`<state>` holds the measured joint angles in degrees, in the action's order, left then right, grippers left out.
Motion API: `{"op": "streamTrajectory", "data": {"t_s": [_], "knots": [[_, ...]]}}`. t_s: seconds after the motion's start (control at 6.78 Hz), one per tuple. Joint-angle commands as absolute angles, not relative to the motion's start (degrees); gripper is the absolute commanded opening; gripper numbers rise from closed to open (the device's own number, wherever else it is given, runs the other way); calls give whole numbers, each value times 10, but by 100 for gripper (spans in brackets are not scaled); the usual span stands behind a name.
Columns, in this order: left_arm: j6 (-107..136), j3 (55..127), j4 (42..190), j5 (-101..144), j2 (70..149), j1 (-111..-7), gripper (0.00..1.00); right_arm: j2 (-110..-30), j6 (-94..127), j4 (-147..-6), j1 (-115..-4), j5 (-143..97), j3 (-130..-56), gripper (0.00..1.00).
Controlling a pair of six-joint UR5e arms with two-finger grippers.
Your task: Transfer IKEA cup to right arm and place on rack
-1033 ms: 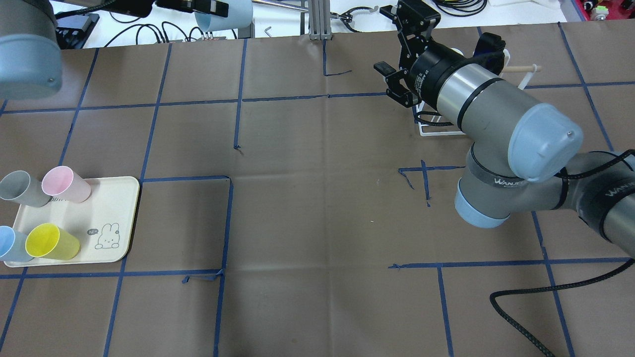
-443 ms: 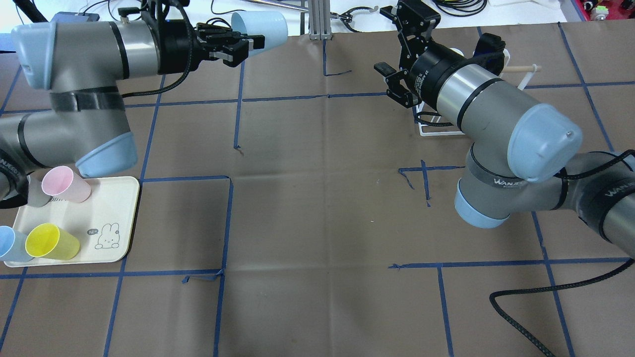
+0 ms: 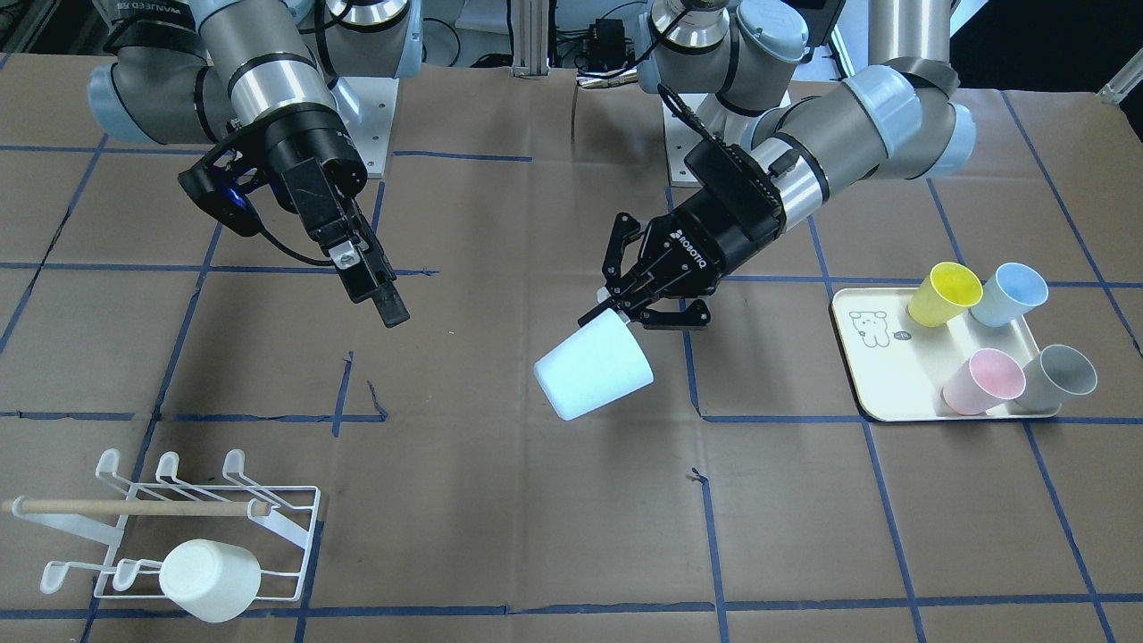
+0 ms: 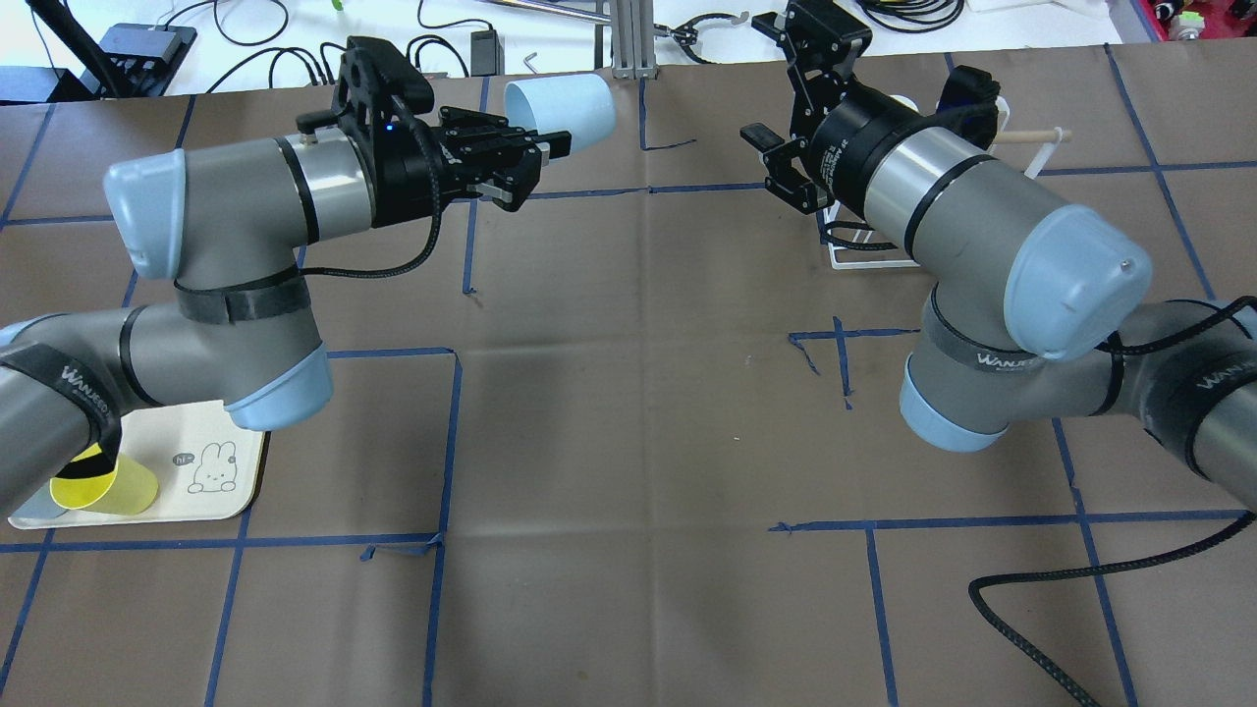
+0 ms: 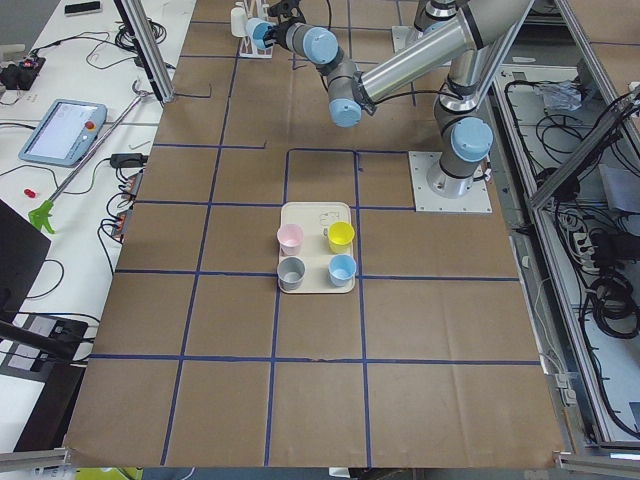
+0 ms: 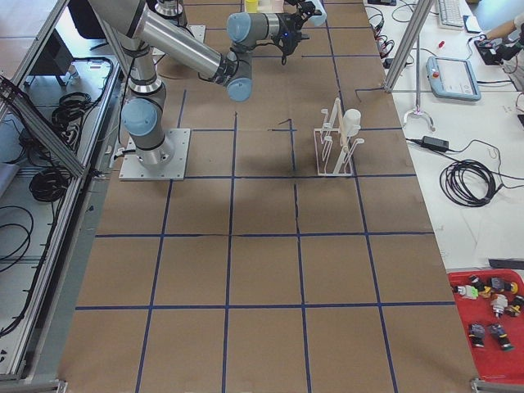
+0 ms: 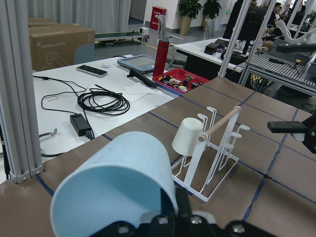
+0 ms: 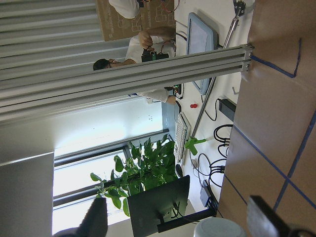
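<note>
My left gripper, with skeletal linked fingers, is shut on the rim of a pale blue cup and holds it on its side above the table's far middle. The cup also shows in the front view and large in the left wrist view. My right gripper, with long flat fingers, is open and empty, apart from the cup to its left. In the right wrist view the cup shows low between the spread fingers. The white wire rack holds one white cup.
A cream tray with a rabbit drawing holds yellow, blue, pink and grey cups. In the overhead view my right arm hides most of the rack. A black cable lies near the front right.
My left arm has swung in from the far left and carried the blue cup rightward toward the table's middle. My right arm has not moved.
</note>
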<state>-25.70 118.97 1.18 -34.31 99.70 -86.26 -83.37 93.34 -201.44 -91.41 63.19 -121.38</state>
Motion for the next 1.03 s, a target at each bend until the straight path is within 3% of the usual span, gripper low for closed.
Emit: {"op": "streamTrajectory", "data": {"t_s": [0.0,0.44,0.89], "knots": [[-234,1207,-28,-342,998,-868,4,-834,933,-2014,-914,632,-1213,100],[-236,1208,-29,-340,997,-872,5,-830,933,-2007,-918,634,-1214,100],[-236,1208,-29,-340,997,-872,6,-833,917,-1886,-964,627,-1208,100]]}}
